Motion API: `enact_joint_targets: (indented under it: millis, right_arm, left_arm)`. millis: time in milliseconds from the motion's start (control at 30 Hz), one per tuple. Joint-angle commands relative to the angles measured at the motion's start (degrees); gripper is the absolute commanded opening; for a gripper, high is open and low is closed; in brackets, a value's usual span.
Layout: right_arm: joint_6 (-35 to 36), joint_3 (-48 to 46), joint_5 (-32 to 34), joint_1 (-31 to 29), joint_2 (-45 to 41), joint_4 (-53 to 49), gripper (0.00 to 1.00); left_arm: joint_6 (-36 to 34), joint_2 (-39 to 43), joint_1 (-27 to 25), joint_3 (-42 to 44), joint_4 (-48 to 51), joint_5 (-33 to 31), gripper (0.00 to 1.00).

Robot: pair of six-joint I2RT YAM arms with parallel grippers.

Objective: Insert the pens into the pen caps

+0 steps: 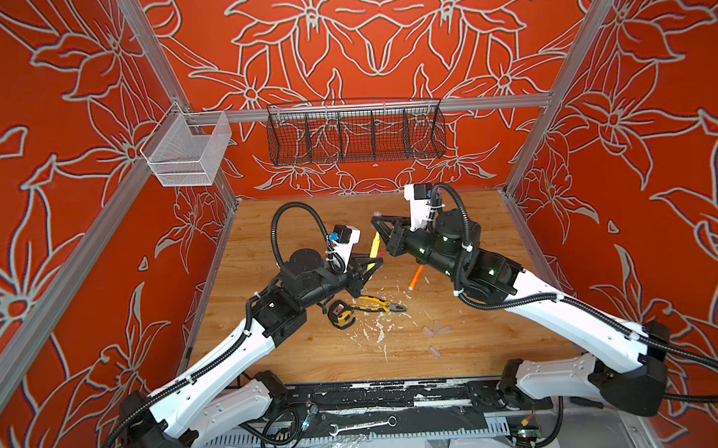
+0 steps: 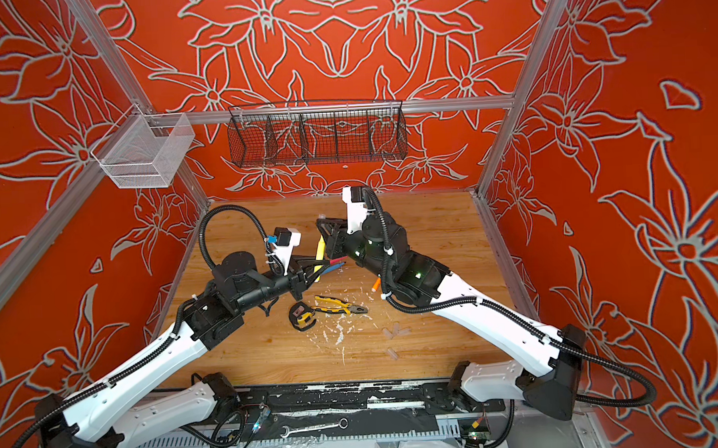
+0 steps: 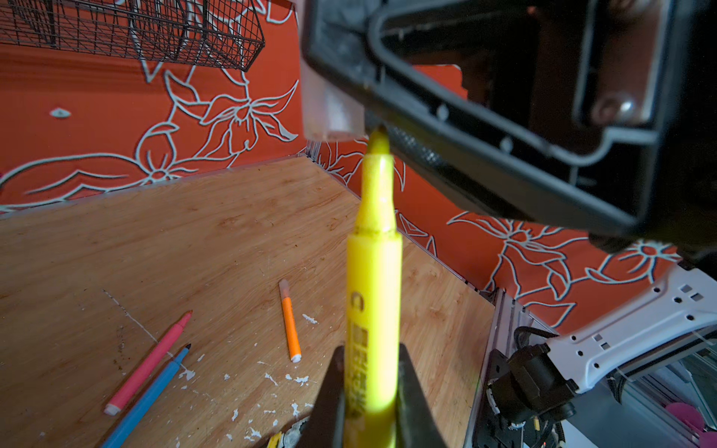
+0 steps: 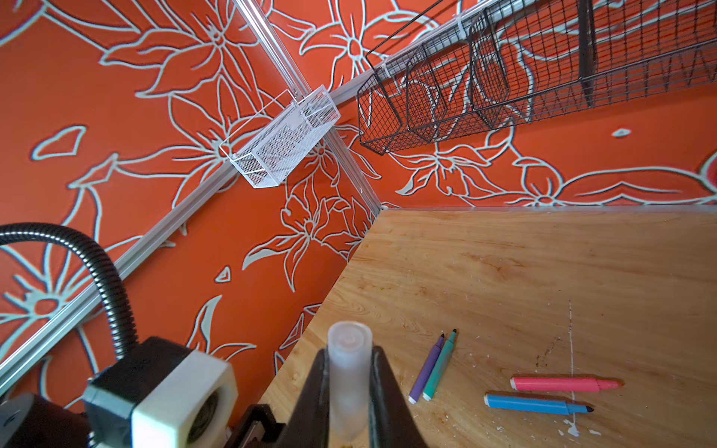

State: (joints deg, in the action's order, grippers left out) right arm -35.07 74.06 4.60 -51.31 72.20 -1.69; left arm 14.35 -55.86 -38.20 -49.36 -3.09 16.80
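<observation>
Top views: L gripper [image 1: 372, 268] is clamped on the yellow pen [image 1: 375, 244]. The pen is tilted, tip up toward the R gripper [image 1: 376, 221]. R gripper is clenched on a clear cap [image 1: 376, 213], held above the table [image 1: 292, 352] mid-rear. Orange pen [image 1: 416, 277] lies on the table under the R arm. Loose caps [image 1: 434, 329] lie front-right, well apart from both grippers. Pliers [image 1: 377, 305] & tape measure [image 1: 339, 313] sit just in front of the L gripper, w/ white flecks [image 1: 379, 334] around. Pink pen [image 2: 337, 260] & blue pen [image 2: 336, 267] show just beside the L gripper.

L wrist: yellow pen runs out from between the fingers [image 3: 411, 388]. Its bare tip is just beside the cap's mouth, not inside; touching or not, can't tell, as the cap is blurred. Orange pen has a clear cap on one end. Pink & blue lie side by side, uncapped.

R wrist: cap is pinched between the fingers [image 4: 310, 388], closed end toward the cam. Purple pen [image 4: 426, 368] & green pen [image 4: 440, 364] lie touching. Pink & blue lie near them, parallel, slightly apart. All four uncapped.
</observation>
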Motion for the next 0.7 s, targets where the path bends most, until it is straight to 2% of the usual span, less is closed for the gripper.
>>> enact_joint_targets:
  millis: [0, 200, 667]
  right_arm:
    - [-2.12, -0.98, -2.06, 0.33, 0.32, 2.59, 0.0]
    - [-2.01, -0.95, -2.51, 0.33, 0.18, 2.76, 0.0]
    - [0.76, -0.26, 0.36, 0.39, -2.51, 0.78, 0.0]
  left_arm:
    - [-0.66, 0.81, 0.14, 0.34, -1.22, -0.72, 0.0]
    - [-0.78, 0.95, 0.14, 0.37, -0.78, -2.56, 0.0]
    - [-1.18, 0.37, 0.14, 0.31, -1.42, -0.05, 0.0]
